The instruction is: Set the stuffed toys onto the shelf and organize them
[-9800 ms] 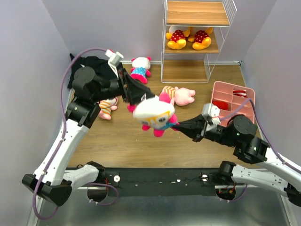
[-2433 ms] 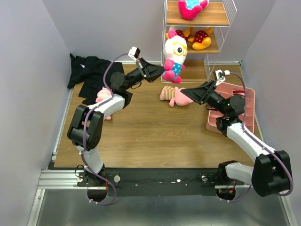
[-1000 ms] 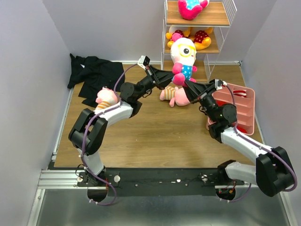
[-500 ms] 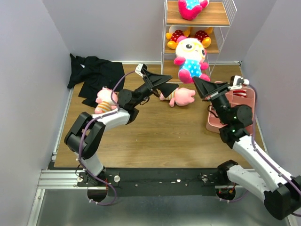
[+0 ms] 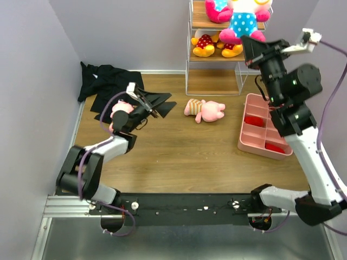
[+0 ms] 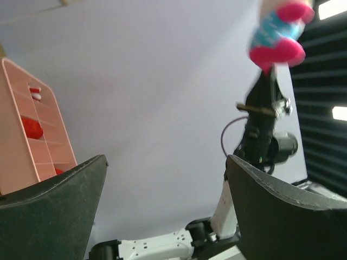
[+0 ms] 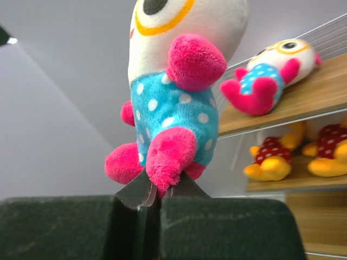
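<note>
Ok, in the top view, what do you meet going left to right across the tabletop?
black cloth → left claw → pale pink plush in striped shirt → pink compartment tray

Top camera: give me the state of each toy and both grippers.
Left gripper: open, empty.
Raised blue-dress toy: upright in air, clamped by one leg.
Right gripper: shut on it.
Second blue-dress toy: lying on shelf top board.
Yellow toys: together on middle board.
Pink toys: lying on table.
</note>
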### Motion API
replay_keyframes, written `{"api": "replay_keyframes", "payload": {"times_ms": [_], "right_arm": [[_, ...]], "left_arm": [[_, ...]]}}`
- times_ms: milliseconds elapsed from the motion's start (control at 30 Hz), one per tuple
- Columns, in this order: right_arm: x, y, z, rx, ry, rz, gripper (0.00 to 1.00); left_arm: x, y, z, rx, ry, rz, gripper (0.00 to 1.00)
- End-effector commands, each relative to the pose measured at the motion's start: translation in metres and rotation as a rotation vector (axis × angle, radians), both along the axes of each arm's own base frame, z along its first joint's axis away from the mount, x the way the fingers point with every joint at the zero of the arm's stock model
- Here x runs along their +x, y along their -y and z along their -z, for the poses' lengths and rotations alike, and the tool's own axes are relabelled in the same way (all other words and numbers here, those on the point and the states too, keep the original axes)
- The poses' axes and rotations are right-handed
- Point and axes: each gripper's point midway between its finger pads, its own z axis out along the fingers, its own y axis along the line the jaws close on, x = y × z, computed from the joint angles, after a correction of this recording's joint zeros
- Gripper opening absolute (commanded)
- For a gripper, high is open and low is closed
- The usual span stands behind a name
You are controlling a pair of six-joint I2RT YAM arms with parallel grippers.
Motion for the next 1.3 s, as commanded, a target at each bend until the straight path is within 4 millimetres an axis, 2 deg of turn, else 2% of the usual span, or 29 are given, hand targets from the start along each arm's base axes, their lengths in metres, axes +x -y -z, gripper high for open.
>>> {"api": "replay_keyframes", "payload": {"times_ms": [0, 33, 67, 100, 133, 167, 200, 233, 300, 333, 367, 400, 433, 467, 500, 533, 567, 633, 667, 733, 767, 800, 867, 933, 1000, 1033, 1267], "right_arm": [[0.053, 0.027, 0.028, -0.277, -0.150, 0.267, 0.01], [0.061, 0.027, 0.027, -0.293, -0.158, 0.283, 0.01], [0.063, 0.034, 0.015, -0.295, -0.152, 0.311, 0.01], [0.082, 0.030, 0.026, -0.326, -0.187, 0.325, 0.01], [0.088, 0.033, 0.026, -0.338, -0.198, 0.346, 0.01], [0.088, 0.041, 0.015, -0.329, -0.192, 0.384, 0.01], [0.096, 0.044, 0.017, -0.350, -0.204, 0.410, 0.01], [0.107, 0.043, 0.026, -0.366, -0.229, 0.429, 0.01], [0.114, 0.053, 0.019, -0.364, -0.225, 0.476, 0.01], [0.124, 0.052, 0.024, -0.374, -0.234, 0.482, 0.01], [0.130, 0.056, 0.025, -0.382, -0.240, 0.497, 0.01], [0.130, 0.059, 0.012, -0.380, -0.215, 0.512, 0.01], [0.137, 0.061, 0.014, -0.392, -0.221, 0.526, 0.01], [0.153, 0.062, 0.027, -0.419, -0.249, 0.541, 0.01], [0.160, 0.064, 0.028, -0.439, -0.251, 0.556, 0.01], [0.162, 0.068, 0.020, -0.434, -0.237, 0.573, 0.01], [0.176, 0.069, 0.032, -0.456, -0.265, 0.587, 0.01], [0.182, 0.075, 0.031, -0.485, -0.260, 0.618, 0.01], [0.185, 0.077, 0.026, -0.483, -0.240, 0.634, 0.01], [0.196, 0.080, 0.031, -0.501, -0.239, 0.645, 0.01], [0.199, 0.083, 0.028, -0.496, -0.224, 0.646, 0.01], [0.208, 0.081, 0.036, -0.510, -0.231, 0.641, 0.01], [0.217, 0.084, 0.037, -0.515, -0.215, 0.644, 0.01], [0.231, 0.075, 0.048, -0.537, -0.205, 0.600, 0.01], [0.239, 0.067, 0.048, -0.544, -0.175, 0.559, 0.01], [0.248, 0.063, 0.057, -0.559, -0.180, 0.545, 0.01], [0.270, 0.044, 0.071, -0.584, -0.119, 0.437, 0.01]], "left_arm": [[-0.017, -0.017, -0.015, 0.314, 0.195, -0.083, 0.99], [-0.025, -0.022, -0.024, 0.389, 0.230, -0.112, 0.99], [-0.015, -0.030, -0.042, 0.469, 0.269, -0.205, 0.99], [-0.015, -0.037, -0.011, 0.611, 0.147, -0.204, 0.99], [-0.020, -0.046, -0.016, 0.721, 0.245, -0.250, 0.99], [-0.020, -0.054, -0.018, 0.780, 0.261, -0.289, 0.99], [-0.019, -0.070, -0.013, 0.875, 0.208, -0.344, 0.99], [-0.023, -0.083, -0.018, 0.952, 0.266, -0.398, 0.99], [-0.024, -0.105, -0.015, 1.049, 0.250, -0.488, 0.99], [-0.030, -0.113, -0.022, 1.064, 0.276, -0.526, 0.99], [-0.031, -0.119, -0.020, 1.101, 0.299, -0.548, 0.99], [-0.032, -0.125, -0.013, 1.126, 0.286, -0.567, 0.99], [-0.034, -0.134, -0.015, 1.139, 0.282, -0.619, 0.99], [-0.035, -0.137, -0.012, 1.148, 0.283, -0.635, 0.99], [-0.034, -0.136, -0.002, 1.161, 0.288, -0.637, 0.99], [-0.037, -0.138, -0.002, 1.155, 0.300, -0.649, 0.99], [-0.035, -0.142, 0.003, 1.171, 0.290, -0.670, 0.99], [-0.033, -0.146, 0.014, 1.211, 0.283, -0.672, 0.99], [-0.033, -0.148, 0.014, 1.223, 0.278, -0.678, 0.99], [-0.034, -0.149, 0.014, 1.232, 0.275, -0.674, 0.99], [-0.035, -0.148, 0.014, 1.228, 0.279, -0.669, 0.99], [-0.035, -0.148, 0.016, 1.224, 0.281, -0.668, 0.99], [-0.038, -0.148, 0.014, 1.215, 0.289, -0.672, 0.99], [-0.039, -0.148, 0.014, 1.211, 0.293, -0.676, 0.99], [-0.040, -0.148, 0.012, 1.204, 0.299, -0.676, 0.99], [-0.040, -0.147, 0.011, 1.201, 0.303, -0.675, 0.99], [-0.039, -0.146, 0.014, 1.206, 0.300, -0.666, 0.99]]}}
